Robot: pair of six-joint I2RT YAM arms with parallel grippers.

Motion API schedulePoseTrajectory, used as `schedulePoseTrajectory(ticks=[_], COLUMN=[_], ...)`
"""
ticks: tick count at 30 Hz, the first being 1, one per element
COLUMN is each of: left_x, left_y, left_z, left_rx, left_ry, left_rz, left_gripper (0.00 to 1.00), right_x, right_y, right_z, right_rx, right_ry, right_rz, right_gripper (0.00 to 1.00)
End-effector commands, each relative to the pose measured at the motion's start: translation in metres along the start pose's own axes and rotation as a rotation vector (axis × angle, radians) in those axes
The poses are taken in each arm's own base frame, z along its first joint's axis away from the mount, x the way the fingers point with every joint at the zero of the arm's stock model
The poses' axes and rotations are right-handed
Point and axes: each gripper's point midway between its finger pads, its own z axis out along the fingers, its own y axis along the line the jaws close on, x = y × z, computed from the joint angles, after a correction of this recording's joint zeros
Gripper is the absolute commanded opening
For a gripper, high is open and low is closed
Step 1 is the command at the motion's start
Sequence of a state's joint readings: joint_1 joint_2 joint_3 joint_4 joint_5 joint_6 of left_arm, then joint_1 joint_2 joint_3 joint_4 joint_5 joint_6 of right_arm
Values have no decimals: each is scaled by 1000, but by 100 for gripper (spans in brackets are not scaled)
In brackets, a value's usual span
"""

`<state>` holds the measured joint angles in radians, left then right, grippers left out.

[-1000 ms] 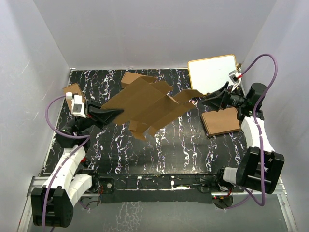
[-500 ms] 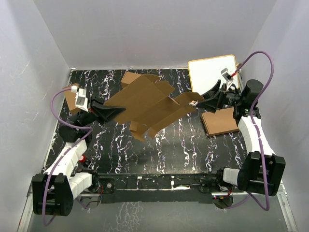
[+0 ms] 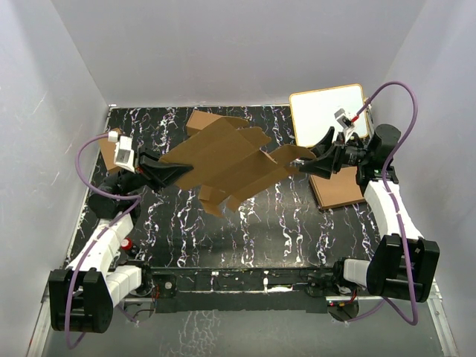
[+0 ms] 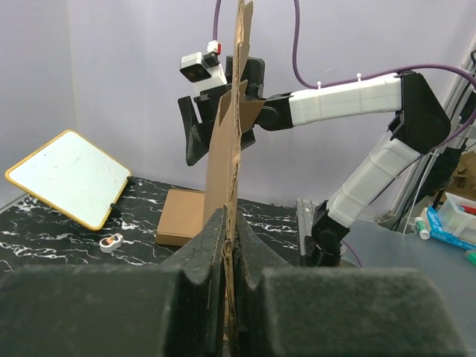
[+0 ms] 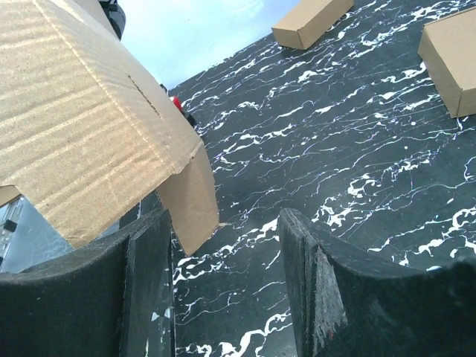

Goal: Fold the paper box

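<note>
I log one paper box [image 3: 223, 160], a die-cut sheet aloft above the table [image 3: 297, 223], its left edge pinched in the left gripper [image 3: 177, 172] (right gripper [image 3: 306, 166] spread wide beside its right end).

Nothing legible in any view. The box [image 3: 223, 160] shows plain brown card, and the whiteboard [image 3: 325, 113] shows a white face with only faint smudges, too dim to read. In the left wrist view, any marks on the tray [image 4: 461, 217] at the right edge are too small to make out.
</note>
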<state>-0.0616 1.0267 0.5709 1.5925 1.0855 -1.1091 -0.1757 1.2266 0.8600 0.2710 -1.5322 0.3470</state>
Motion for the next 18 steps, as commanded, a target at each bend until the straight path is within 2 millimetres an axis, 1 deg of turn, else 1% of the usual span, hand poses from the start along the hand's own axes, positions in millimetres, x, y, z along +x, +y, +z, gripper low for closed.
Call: schedulePoseTrajectory(ticks=[1, 4, 9, 12, 15, 18], left_x=[-17, -17, -17, -17, -17, -19], left_y=[-14, -15, -16, -17, -17, -17], left_z=[4, 4, 4, 3, 4, 4], left_rx=[38, 37, 41, 46, 50, 48], left_ry=[-12, -8, -11, -15, -20, -24], left_rz=[116, 119, 119, 113, 112, 114], left_gripper=[0, 0, 0, 0, 0, 0], right_x=[-15, -16, -16, -11, -4, 2], right_y=[8, 6, -3, -9, -2, 8], right_z=[-9, -15, -15, -15, -6, 2], right_rx=[-15, 6, 43, 65, 22, -38], right_ry=[4, -4, -19, -28, -11, 12], right_rz=[-110, -108, -88, -61, -79, -99], right_gripper=[65, 65, 65, 63, 60, 57])
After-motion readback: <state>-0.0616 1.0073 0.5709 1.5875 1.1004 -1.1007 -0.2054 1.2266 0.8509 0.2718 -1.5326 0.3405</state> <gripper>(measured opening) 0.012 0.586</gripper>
